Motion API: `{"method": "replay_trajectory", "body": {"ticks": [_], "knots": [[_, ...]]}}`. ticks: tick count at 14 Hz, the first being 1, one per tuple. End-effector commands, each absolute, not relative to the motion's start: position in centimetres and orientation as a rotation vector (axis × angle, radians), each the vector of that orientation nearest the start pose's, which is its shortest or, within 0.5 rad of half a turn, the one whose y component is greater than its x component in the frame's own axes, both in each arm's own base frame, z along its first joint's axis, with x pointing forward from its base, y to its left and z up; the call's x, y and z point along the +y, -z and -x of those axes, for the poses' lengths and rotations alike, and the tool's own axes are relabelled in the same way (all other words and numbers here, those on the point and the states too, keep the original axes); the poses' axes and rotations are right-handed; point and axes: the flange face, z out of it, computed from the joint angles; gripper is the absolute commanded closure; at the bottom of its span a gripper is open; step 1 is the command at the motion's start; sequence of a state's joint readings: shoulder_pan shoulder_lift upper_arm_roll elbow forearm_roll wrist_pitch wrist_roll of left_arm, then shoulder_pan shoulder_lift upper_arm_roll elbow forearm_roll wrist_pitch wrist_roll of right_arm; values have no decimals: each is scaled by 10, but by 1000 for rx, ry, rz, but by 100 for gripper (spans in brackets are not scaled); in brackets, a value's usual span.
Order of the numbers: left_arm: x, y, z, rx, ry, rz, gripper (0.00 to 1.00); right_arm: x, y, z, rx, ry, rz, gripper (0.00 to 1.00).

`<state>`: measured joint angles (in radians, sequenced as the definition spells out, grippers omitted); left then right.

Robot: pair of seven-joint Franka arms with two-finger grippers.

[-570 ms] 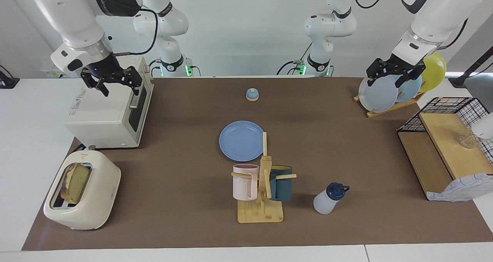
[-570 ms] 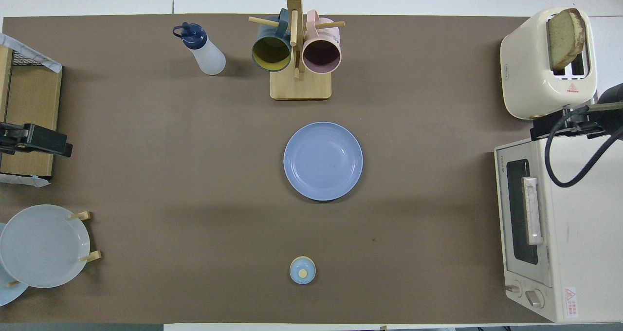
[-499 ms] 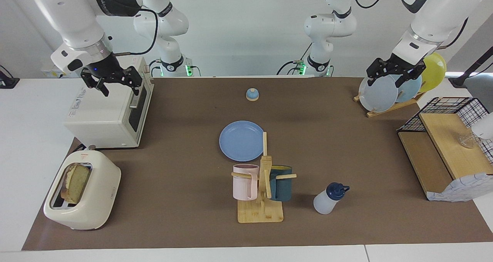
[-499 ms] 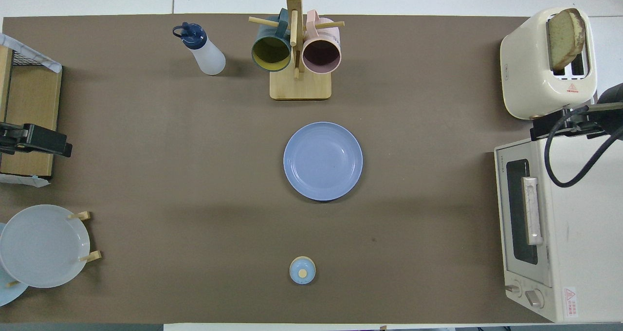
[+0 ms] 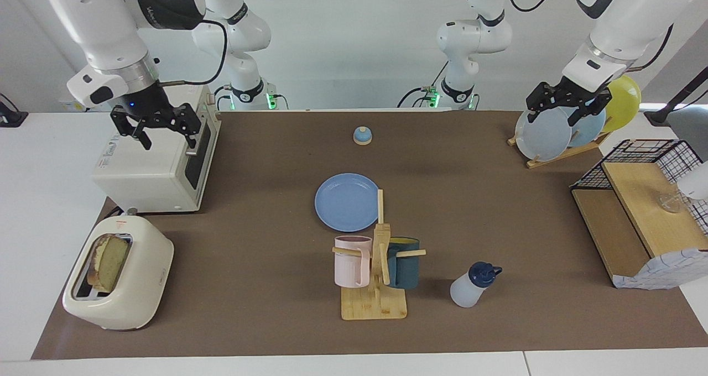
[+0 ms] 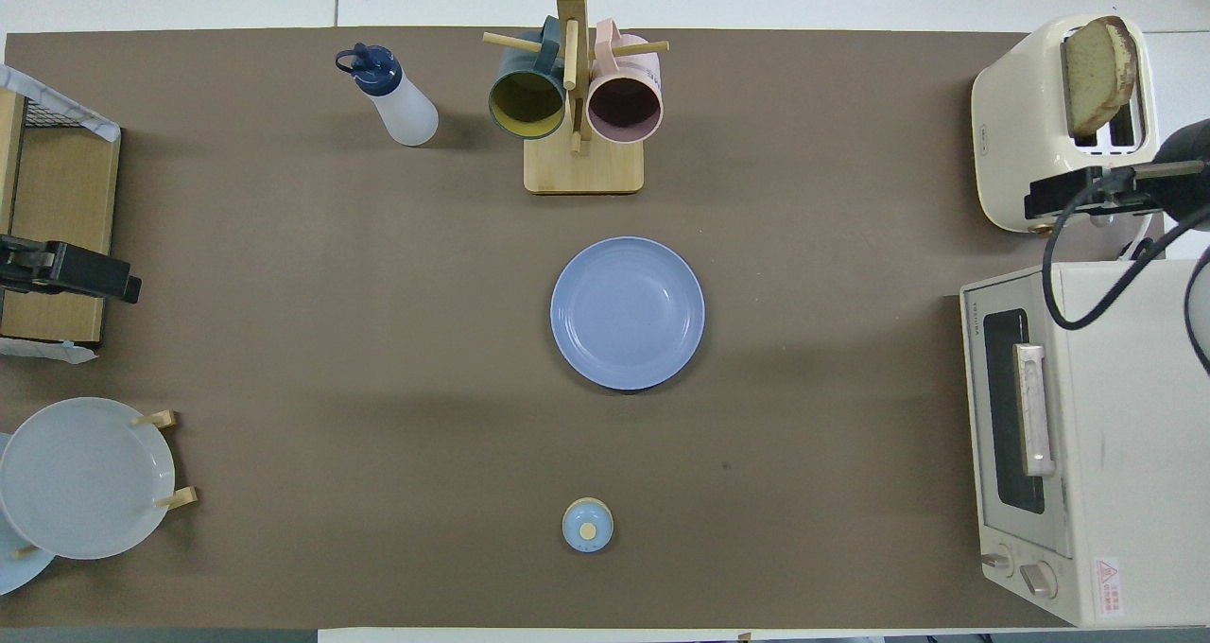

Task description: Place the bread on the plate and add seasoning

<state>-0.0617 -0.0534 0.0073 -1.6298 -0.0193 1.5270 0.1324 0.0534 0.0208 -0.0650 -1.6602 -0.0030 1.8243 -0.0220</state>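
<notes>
Step in hand: the opening reach for the bread; nothing is plated or seasoned yet.

Right gripper (image 5: 156, 126): raised over the toaster's end nearest the white toaster oven (image 5: 155, 168) at the right arm's end of the table, its 2 fingers spread wide and holding nothing.

Bread: 1 square tan-brown slice of toast with a darker crust (image 5: 108, 262) stands upright in a slot of the cream 2-slot toaster (image 5: 119, 282), below the right gripper's spread fingers and well apart from them, farther from the robots than the oven.

Plate: the round flat medium-blue plate (image 5: 347, 202) lies bare at mid-table, well apart from both pairs of fingers, touching nothing.

Seasoning: the small translucent white plastic bottle with a dark navy cap and spout (image 5: 473, 285) stands upright beside the wooden mug tree (image 5: 377, 276) carrying 1 pink and 1 teal mug, well apart from the left fingers.

Left gripper (image 5: 563, 106): waiting in the air in front of the wooden rack of upright pale plates (image 5: 545, 135), fingers released and empty.

Next move, as judged: the right gripper would need to travel farther out over the toaster, line its open fingers across the slice's exposed top edge, descend, pinch, and lift straight up to clear the slot.

Risk, as judged: a slanted pull could catch the toast on the slot.
</notes>
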Motion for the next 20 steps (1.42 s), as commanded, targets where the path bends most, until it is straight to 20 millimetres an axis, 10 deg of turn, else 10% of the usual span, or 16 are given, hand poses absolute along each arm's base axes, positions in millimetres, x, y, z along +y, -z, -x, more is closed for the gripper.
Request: {"method": "replay_trajectory", "body": {"ticks": [1, 7, 16, 18, 20], "knots": [[-35, -623, -528, 334, -15, 3151, 0, -17, -563, -623, -38, 389, 3143, 0], [-30, -619, -525, 335, -38, 3132, 0, -46, -538, -658, -113, 791, 3115, 0], [-69, -516, -509, 365, 655, 3065, 0, -112, -482, -668, -101, 848, 3155, 0], [-70, -489, -520, 350, 797, 3035, 0, -113, -476, -671, -95, 852, 3154, 19], [-80, -466, -537, 362, 914, 3005, 0, -113, -476, -671, -102, 850, 3156, 60]]}}
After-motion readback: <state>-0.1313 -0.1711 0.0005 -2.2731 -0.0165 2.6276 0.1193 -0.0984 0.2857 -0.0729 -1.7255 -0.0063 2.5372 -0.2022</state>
